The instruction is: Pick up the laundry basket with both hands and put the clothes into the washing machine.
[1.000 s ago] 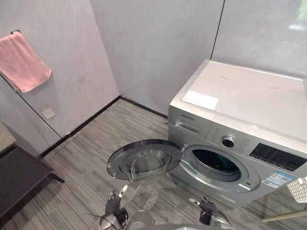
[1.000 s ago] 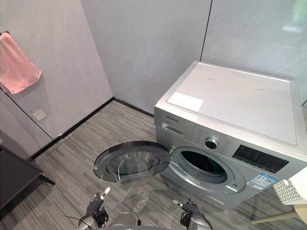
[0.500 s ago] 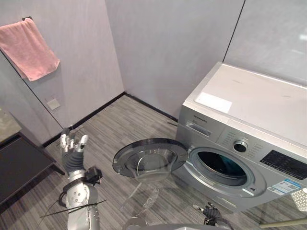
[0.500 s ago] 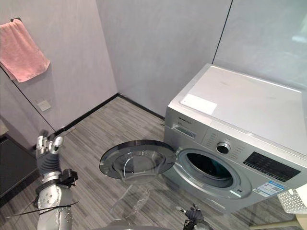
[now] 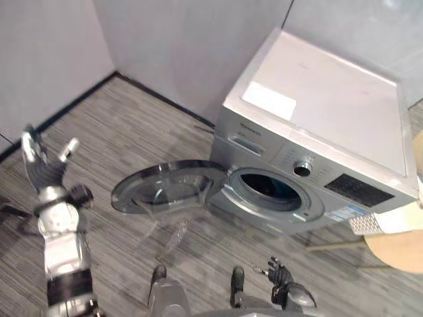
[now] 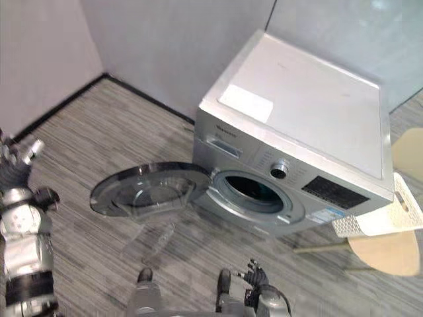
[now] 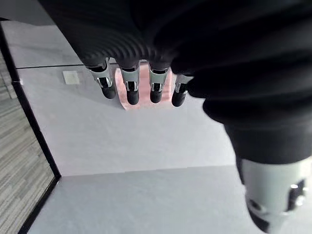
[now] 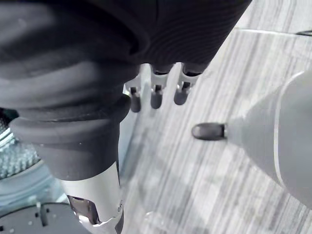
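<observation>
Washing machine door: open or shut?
Open: the door is swung out to the side, leaving the drum opening exposed.

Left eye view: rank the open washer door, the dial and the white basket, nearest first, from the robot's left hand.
1. Open washer door, right of the left hand.
2. Dial, on the machine's front.
3. White basket, far right edge.

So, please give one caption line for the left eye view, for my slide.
Front-loading washing machine, door open; left hand raised, right hand low, both open and empty.

Grey striped plank floor (image 5: 132, 119); silver washing machine (image 5: 317, 125) standing on it, door (image 5: 165, 188) open.
</observation>
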Tool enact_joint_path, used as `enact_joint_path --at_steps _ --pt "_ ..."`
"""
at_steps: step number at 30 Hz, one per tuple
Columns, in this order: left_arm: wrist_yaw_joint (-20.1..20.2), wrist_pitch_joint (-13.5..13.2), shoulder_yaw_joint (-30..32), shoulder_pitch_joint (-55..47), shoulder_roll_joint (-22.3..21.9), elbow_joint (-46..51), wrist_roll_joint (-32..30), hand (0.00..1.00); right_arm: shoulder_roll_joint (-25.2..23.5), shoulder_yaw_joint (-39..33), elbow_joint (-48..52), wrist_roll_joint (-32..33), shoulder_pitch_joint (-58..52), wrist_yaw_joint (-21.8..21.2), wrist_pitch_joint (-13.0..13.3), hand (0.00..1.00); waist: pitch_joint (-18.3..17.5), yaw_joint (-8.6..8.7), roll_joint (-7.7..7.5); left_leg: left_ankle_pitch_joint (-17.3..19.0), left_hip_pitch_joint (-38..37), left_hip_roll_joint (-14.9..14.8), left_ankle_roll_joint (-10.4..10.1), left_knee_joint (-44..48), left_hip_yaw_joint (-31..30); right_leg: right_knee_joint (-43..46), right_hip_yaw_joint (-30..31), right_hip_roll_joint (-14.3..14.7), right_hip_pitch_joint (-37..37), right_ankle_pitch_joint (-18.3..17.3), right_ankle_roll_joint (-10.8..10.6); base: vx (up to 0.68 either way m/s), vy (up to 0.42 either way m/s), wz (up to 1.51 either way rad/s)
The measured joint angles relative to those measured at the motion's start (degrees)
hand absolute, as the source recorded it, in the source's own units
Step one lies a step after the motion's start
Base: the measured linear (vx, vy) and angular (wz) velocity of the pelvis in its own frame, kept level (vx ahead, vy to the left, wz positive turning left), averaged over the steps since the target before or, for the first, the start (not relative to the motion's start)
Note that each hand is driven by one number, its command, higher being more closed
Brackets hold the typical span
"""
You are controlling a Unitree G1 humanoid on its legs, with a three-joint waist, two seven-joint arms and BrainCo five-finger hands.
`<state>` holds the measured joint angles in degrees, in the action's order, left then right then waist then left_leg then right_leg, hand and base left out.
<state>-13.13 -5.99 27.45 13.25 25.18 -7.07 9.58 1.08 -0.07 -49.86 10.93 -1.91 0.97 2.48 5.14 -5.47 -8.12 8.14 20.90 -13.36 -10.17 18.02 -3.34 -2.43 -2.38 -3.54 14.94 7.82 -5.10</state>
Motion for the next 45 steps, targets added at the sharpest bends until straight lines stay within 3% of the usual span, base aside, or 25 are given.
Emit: enact_joint_path --at_steps 4,7,10,16,19,24,27,29,31,32,33,34,35,36,38,40,41,42,43,44,45 --pt "-0.6 -0.1 -3.2 15.6 5.3 -13.0 3.9 0.00 0.7 0.0 2.7 0.6 2.9 0.0 1.3 0.00 3.7 -0.04 -1.52 -0.5 3.9 -1.7 -0.8 1.1 1.2 -2.4 1.7 1.6 3.4 2.9 0.6 -0.05 -0.060 -0.27" --pt "0.5 0.5 -7.2 26.4 6.8 -23.3 7.9 0.00 0.8 0.0 4.2 2.2 3.8 0.1 1.6 0.00 6.1 0.15 -3.63 -0.7 6.2 -2.9 -1.3 1.8 1.9 -3.1 2.8 2.6 6.0 4.4 1.0 -0.05 -0.063 -0.24" --pt "1.4 1.4 -12.2 34.4 6.9 -31.3 7.7 0.00 1.9 0.0 4.5 3.0 4.9 0.3 1.7 0.00 9.1 0.37 -5.16 -0.7 7.7 -3.5 -1.3 2.9 2.4 -3.1 3.8 3.3 7.5 5.6 0.7 -0.06 -0.047 -0.22" --pt "3.1 0.3 -13.8 40.5 6.8 -39.0 7.2 0.00 2.3 0.1 3.3 4.4 6.0 0.3 2.2 0.00 12.6 -0.03 -6.26 -0.8 8.4 -3.3 -1.3 3.7 3.5 -3.1 5.7 3.3 8.9 6.8 0.5 -0.09 -0.014 -0.13" --pt "3.1 0.1 -13.8 39.6 5.9 -41.3 7.2 0.00 2.4 0.1 0.8 4.3 7.4 0.4 2.4 0.00 13.5 0.01 -6.61 -0.5 7.1 -1.6 -1.2 2.6 3.5 -3.1 6.3 1.9 8.5 7.1 0.0 -0.12 0.026 0.01" --pt "3.2 -2.1 -14.6 33.1 0.0 -41.6 6.8 0.00 2.6 -0.8 -3.1 4.2 8.5 0.6 1.9 0.00 13.5 -0.15 -6.14 -0.7 4.3 2.3 -0.7 0.6 3.2 -3.1 7.7 -1.3 7.3 6.7 -1.9 -0.11 0.055 0.04" --pt "3.8 -2.6 -18.3 27.1 -6.2 -39.4 4.9 0.00 1.9 -5.3 -3.4 4.2 8.7 1.6 1.5 0.00 12.7 -0.24 -4.27 -0.8 3.2 4.8 -0.4 0.1 2.7 -1.3 7.5 -3.5 6.9 5.1 -4.2 -0.08 0.082 0.21" --pt "4.4 -2.7 -22.8 23.6 -9.3 -38.4 2.1 0.00 1.2 -8.5 -3.5 4.2 8.7 1.8 1.4 0.00 12.1 -0.21 -3.13 -1.1 2.7 6.4 0.9 0.2 2.3 -0.9 7.4 -5.0 6.3 4.7 -5.1 -0.04 0.091 0.18" --pt "5.0 -2.8 -31.3 20.4 -12.4 -38.3 -1.7 0.00 0.5 -10.2 -3.4 4.2 8.7 2.6 1.3 0.00 11.3 -0.21 -1.87 -1.3 2.3 8.1 1.7 -0.5 2.5 -0.5 7.4 -6.8 6.3 1.3 -9.5 -0.05 0.113 0.13" --pt "5.4 -2.8 -33.4 19.9 -13.0 -38.3 -2.3 0.00 0.0 -10.8 -3.2 4.3 8.8 2.7 1.3 0.00 11.0 -0.21 -1.34 -1.6 2.0 8.5 2.3 -1.3 2.5 -0.6 7.3 -7.3 6.3 -0.1 -10.3 -0.04 0.093 -0.05" --pt "5.6 -2.7 -37.9 18.7 -13.9 -38.4 -3.8 0.00 -1.0 -11.4 -3.1 4.3 9.0 2.7 1.3 0.00 10.6 -0.25 -0.48 -2.6 0.9 7.9 3.8 -4.3 2.7 -0.8 7.3 -7.5 6.4 -4.0 -10.0 -0.03 0.009 -0.17" --pt "5.6 -2.3 -41.0 18.2 -14.8 -38.9 -4.0 0.00 -1.5 -11.7 -3.1 4.3 9.3 2.7 1.1 0.00 10.2 -0.19 0.67 -3.9 0.1 7.1 4.4 -6.8 3.5 1.7 6.9 -6.2 6.9 -2.5 -8.4 -0.02 0.038 0.01" --pt "6.3 -0.8 -46.1 18.3 -15.9 -41.6 -3.8 0.00 -2.5 -12.5 -3.0 4.5 8.6 2.7 1.0 0.00 9.6 0.59 0.20 -4.5 -0.7 8.8 3.6 -8.7 3.7 5.4 7.0 -5.6 6.7 -1.8 -7.5 0.01 0.015 0.19" --pt "6.9 -0.5 -49.2 18.3 -17.1 -43.3 -3.6 0.00 -2.7 -13.2 -2.9 4.8 8.3 2.7 0.9 0.00 9.2 1.01 -0.22 -5.2 -0.8 9.7 3.5 -9.0 3.9 4.7 8.7 -5.7 6.6 -0.7 -5.1 0.00 0.051 -0.01" --pt "6.4 -0.5 -51.9 18.8 -19.6 -45.9 -2.3 0.00 -3.0 -13.6 -2.1 5.3 8.5 2.8 1.0 0.00 9.0 1.45 -0.51 -6.0 -1.3 10.2 4.4 -10.1 6.0 3.9 10.6 -6.3 7.6 -1.2 -6.0 -0.02 0.040 -0.50" --pt "6.2 1.0 -54.2 21.8 -21.2 -48.8 -1.5 0.00 -2.8 -13.6 -1.6 5.5 8.3 2.8 0.9 0.00 8.8 1.66 -0.76 -6.2 -2.6 10.4 4.7 -12.4 9.5 1.7 13.3 -6.7 8.4 -4.2 -9.3 -0.01 0.022 -0.92" --pt "5.5 3.0 -54.4 24.2 -22.0 -50.3 -1.2 0.00 -3.0 -13.6 -0.5 5.6 9.0 2.8 0.5 0.00 8.4 1.69 0.06 -7.8 -3.9 8.2 5.5 -15.4 12.9 4.0 13.8 -4.7 10.3 -3.9 -7.6 0.01 -0.040 -1.24" --pt "4.9 4.8 -54.4 25.7 -22.2 -50.5 -1.2 0.00 -3.3 -13.6 0.2 5.8 8.6 2.8 0.3 0.00 8.0 2.75 -0.23 -8.5 -4.2 7.7 5.0 -15.6 15.1 7.3 13.9 -2.9 11.4 -1.1 -6.0 0.04 -0.054 -1.17" --pt "4.4 6.3 -54.6 27.9 -23.0 -51.9 -1.2 0.00 -3.0 -13.8 1.4 6.6 7.7 2.7 0.1 0.00 7.3 4.32 -1.44 -9.1 -4.3 8.6 5.0 -14.7 18.0 6.0 15.5 -2.9 10.3 -0.4 -3.8 0.04 -0.035 -0.83" --pt "4.4 6.9 -54.9 29.0 -23.3 -51.9 -1.0 0.00 -2.8 -14.7 2.2 6.8 7.9 2.7 -0.2 0.00 7.3 4.65 -1.57 -9.0 -4.4 8.3 5.0 -14.0 19.6 5.1 16.9 -2.8 10.4 0.4 -5.5 0.05 -0.021 -0.97" --pt "4.3 7.2 -54.9 31.4 -24.6 -51.9 0.0 0.00 -2.7 -16.3 4.4 7.1 7.7 2.8 -0.2 0.00 7.0 5.73 -1.99 -7.9 -4.4 7.6 6.0 -12.7 22.3 2.9 19.1 -2.8 10.4 0.6 -5.8 0.05 -0.031 -1.17"
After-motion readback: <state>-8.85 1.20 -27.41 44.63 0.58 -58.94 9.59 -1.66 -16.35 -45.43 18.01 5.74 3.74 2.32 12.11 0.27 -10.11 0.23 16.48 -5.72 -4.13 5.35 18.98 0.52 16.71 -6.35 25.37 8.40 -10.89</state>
